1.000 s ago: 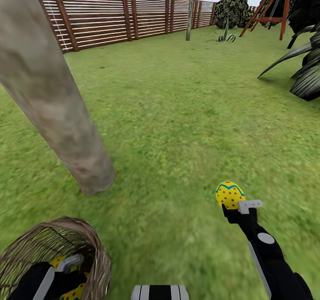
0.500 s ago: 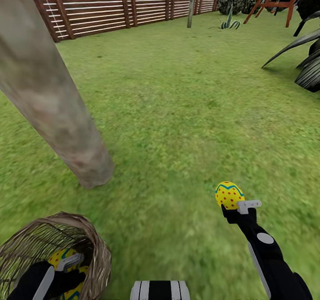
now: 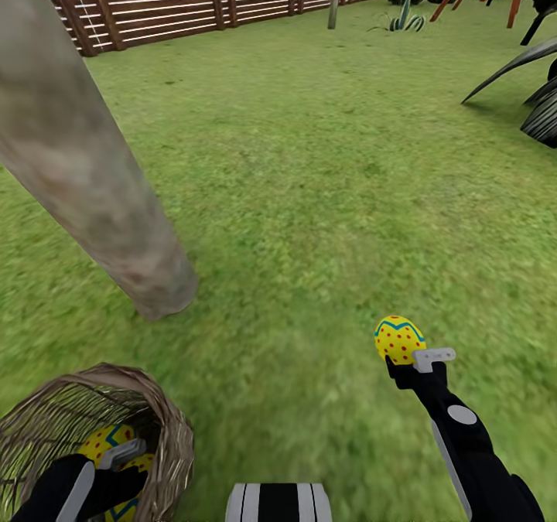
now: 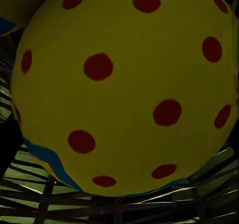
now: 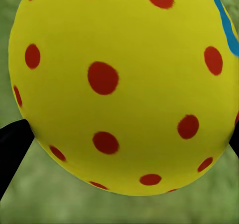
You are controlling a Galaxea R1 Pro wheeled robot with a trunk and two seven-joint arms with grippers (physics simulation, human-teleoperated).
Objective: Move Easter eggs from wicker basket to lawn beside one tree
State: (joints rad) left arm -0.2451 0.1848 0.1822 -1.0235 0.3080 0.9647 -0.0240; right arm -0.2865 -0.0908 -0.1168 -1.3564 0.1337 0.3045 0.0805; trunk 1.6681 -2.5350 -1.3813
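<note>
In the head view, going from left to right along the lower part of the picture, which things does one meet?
wicker basket with the left gripper inside it → tree trunk, a little farther back → bare lawn → Easter egg held in the right gripper.

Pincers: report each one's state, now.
Left pincer: inside the round brown wicker basket, grip cannot be told.
Right pincer: closed on a yellow red-dotted egg.
</note>
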